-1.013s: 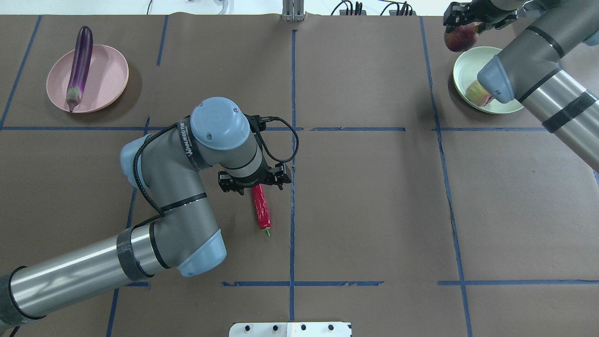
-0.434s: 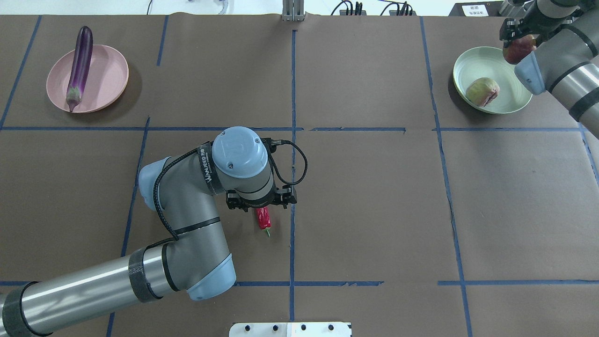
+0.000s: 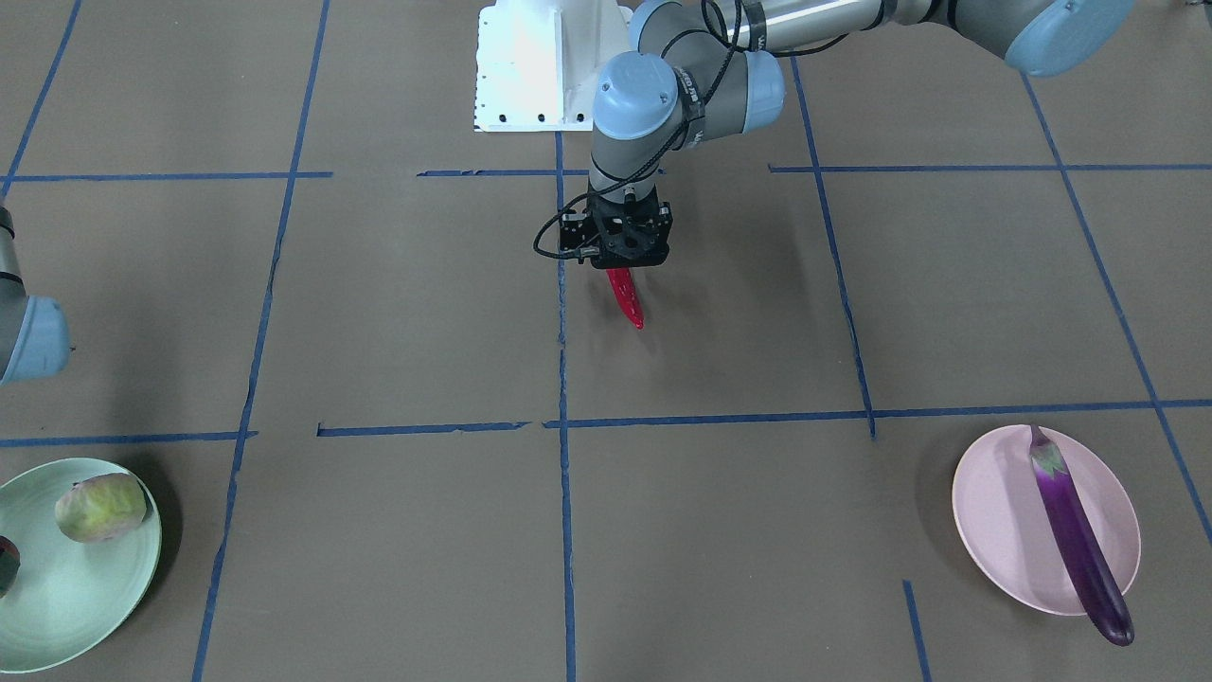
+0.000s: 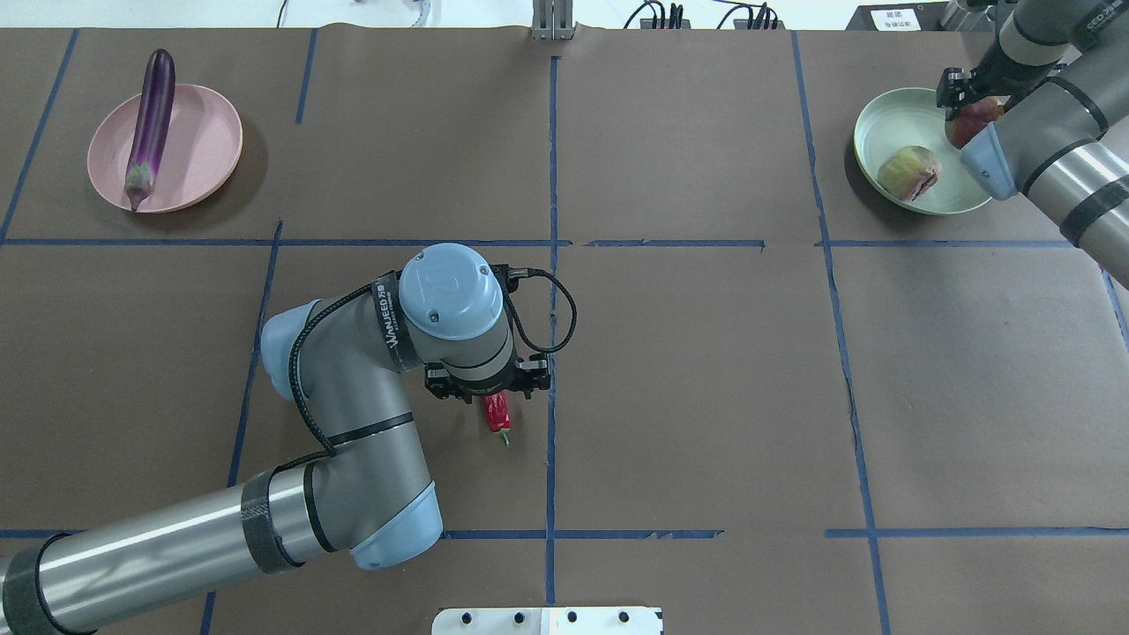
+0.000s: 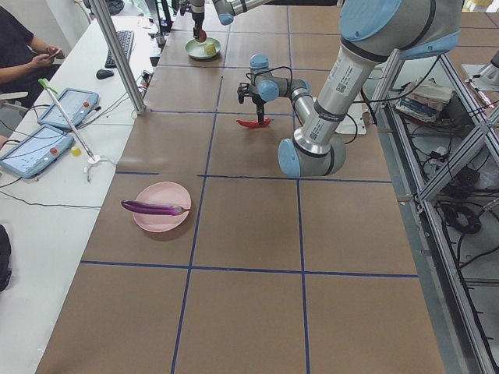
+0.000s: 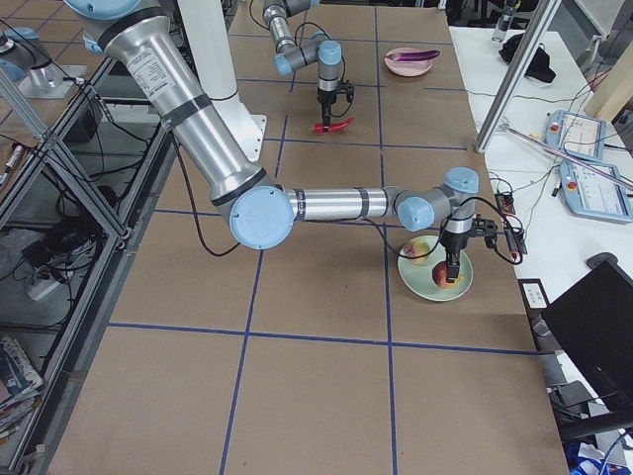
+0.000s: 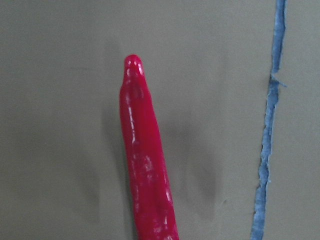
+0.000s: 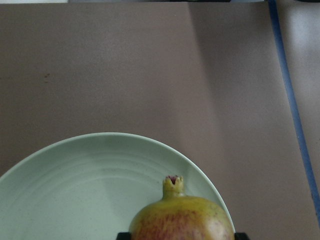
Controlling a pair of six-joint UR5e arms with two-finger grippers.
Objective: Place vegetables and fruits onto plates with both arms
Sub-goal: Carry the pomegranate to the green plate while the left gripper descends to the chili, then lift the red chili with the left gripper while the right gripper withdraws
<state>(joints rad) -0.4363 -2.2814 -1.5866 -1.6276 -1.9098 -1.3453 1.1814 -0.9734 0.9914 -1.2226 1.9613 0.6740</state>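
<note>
The red chili pepper (image 4: 498, 414) lies on the brown table near the middle. My left gripper (image 4: 490, 392) stands right over it, jaws open astride it; the left wrist view shows the chili (image 7: 145, 160) flat on the paper. My right gripper (image 4: 968, 101) is shut on the pomegranate-like fruit (image 4: 972, 123) and holds it over the right part of the mint green plate (image 4: 891, 115). The right wrist view shows that fruit (image 8: 182, 217) above the plate (image 8: 75, 170). The pale green-pink blocky fruit (image 4: 908, 172) lies in that plate. The purple eggplant (image 4: 150, 123) lies across the pink plate (image 4: 198, 145).
Blue tape lines (image 4: 551, 265) divide the brown table cover. The white base block (image 4: 547, 620) sits at the near edge. Tablets and cables (image 5: 47, 125) lie on a side bench beyond the far edge, where an operator (image 5: 19, 47) sits.
My left arm has moved along the chili toward its stem end and now covers most of it. My right gripper has carried the pomegranate-like fruit from beyond the mint plate's rim to over the plate.
</note>
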